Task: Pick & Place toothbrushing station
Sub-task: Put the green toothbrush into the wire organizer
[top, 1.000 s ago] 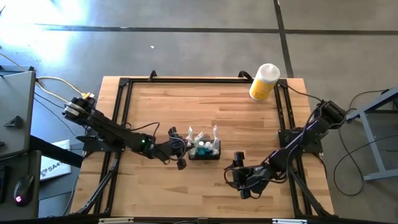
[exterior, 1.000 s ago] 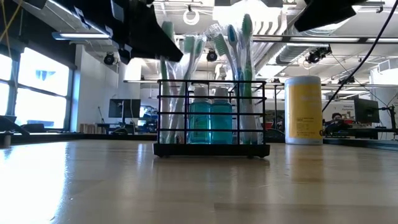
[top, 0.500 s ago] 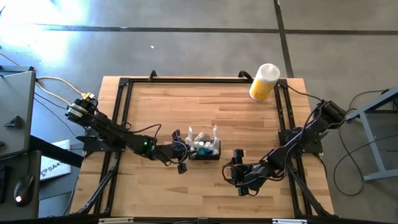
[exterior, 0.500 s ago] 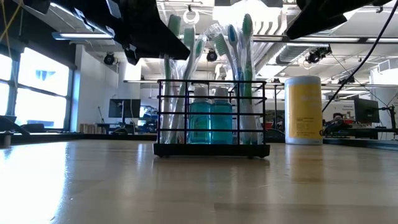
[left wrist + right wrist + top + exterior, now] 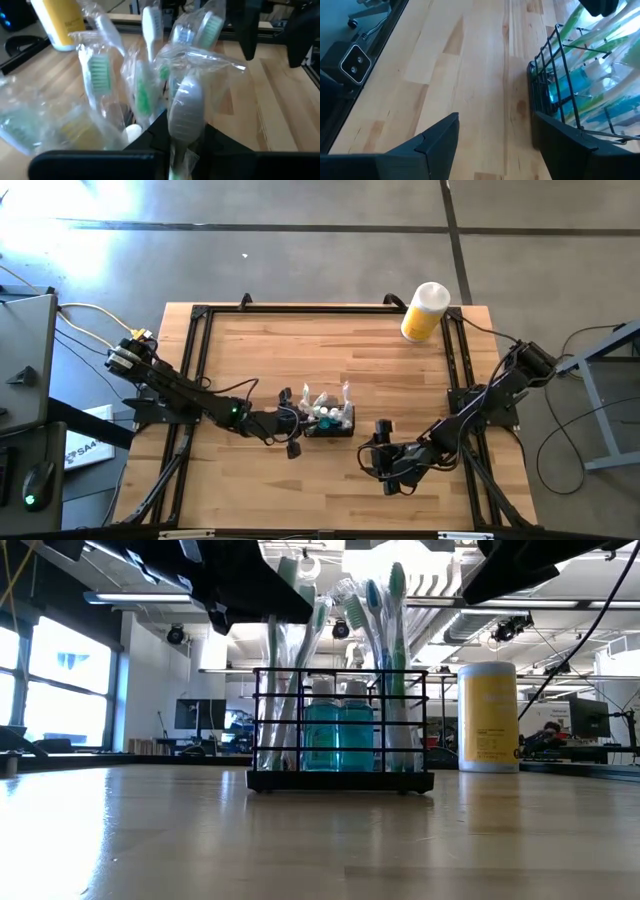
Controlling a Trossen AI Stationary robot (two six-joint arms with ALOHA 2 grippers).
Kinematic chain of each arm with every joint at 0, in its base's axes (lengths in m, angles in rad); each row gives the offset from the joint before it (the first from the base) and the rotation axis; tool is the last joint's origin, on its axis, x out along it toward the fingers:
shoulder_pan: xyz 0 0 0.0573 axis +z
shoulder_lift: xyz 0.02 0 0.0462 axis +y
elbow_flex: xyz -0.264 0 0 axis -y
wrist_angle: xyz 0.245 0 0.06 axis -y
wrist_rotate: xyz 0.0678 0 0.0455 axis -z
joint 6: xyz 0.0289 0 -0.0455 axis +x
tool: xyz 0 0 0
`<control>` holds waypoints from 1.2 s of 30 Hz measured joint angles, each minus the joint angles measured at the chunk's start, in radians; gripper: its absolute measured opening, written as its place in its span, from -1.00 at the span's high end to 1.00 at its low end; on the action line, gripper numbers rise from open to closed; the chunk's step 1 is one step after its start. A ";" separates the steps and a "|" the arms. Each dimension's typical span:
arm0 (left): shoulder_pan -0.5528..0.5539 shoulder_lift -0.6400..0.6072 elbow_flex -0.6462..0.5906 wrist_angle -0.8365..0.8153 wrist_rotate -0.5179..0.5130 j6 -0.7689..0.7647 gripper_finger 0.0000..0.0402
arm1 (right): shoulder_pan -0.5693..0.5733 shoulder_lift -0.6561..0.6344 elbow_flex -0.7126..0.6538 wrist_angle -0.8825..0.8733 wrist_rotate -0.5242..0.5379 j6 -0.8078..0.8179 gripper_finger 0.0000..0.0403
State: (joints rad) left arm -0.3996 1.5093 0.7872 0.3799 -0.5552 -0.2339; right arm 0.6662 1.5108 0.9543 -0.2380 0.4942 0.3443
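Observation:
The toothbrushing station, a black wire caddy (image 5: 345, 432) (image 5: 340, 778) (image 5: 545, 85), stands on its base mid-table. It holds teal bottles (image 5: 340, 735) and several plastic-wrapped toothbrushes. My left gripper (image 5: 292, 423) (image 5: 184, 139) is at the caddy's left end, shut on one wrapped toothbrush (image 5: 186, 107) (image 5: 290, 570). My right gripper (image 5: 384, 452) (image 5: 495, 137) hangs open over bare wood to the near right of the caddy, touching nothing. My left gripper pinches a wrapped toothbrush between its two fingers, on the stem just below the head (image 5: 181, 145). The fingers come nearly level from the table's left and lie across the brush. The brush stands steeply, leaning toward the caddy's middle, lower end inside the caddy.
A yellow cylinder with a white cap (image 5: 424, 311) (image 5: 488, 716) stands at the table's far right corner. A black frame (image 5: 200, 315) runs along the table's edges. Bare wood lies in front of and behind the caddy.
My left gripper has moved a little toward the caddy's middle, turning slightly. The toothbrush in it has leaned over toward the caddy's middle, head moving, lower end staying in the caddy. The caddy has kept still.

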 joint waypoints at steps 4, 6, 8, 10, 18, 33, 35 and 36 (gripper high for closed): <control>0.000 0.000 0.000 0.019 0.017 0.025 0.66 | 0.000 0.000 0.000 -0.018 0.000 0.001 -0.21; 0.000 0.000 0.000 0.025 0.005 0.023 0.55 | 0.000 0.000 0.000 -0.030 0.000 0.011 -0.21; 0.000 0.000 0.000 0.023 -0.016 0.023 0.44 | 0.000 0.000 0.000 -0.044 0.000 0.028 -0.21; 0.000 0.000 0.000 0.024 -0.022 0.026 0.36 | 0.000 0.000 0.000 -0.061 0.000 0.045 -0.21; 0.000 0.000 0.001 0.022 -0.015 0.074 0.26 | 0.000 0.000 0.000 -0.070 0.001 0.052 -0.21; 0.000 -0.001 0.072 -0.085 0.050 0.099 0.26 | 0.001 0.000 0.000 -0.064 -0.082 0.052 -0.21; 0.000 -0.001 0.072 -0.085 0.051 0.099 0.26 | 0.001 0.000 0.000 -0.064 -0.086 0.052 -0.21; 0.000 -0.002 0.072 -0.085 0.051 0.099 0.26 | 0.001 0.000 0.000 -0.064 -0.090 0.052 -0.21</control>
State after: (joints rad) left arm -0.3999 1.5068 0.8597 0.2948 -0.5044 -0.1349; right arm 0.6674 1.5112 0.9543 -0.3023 0.4043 0.3965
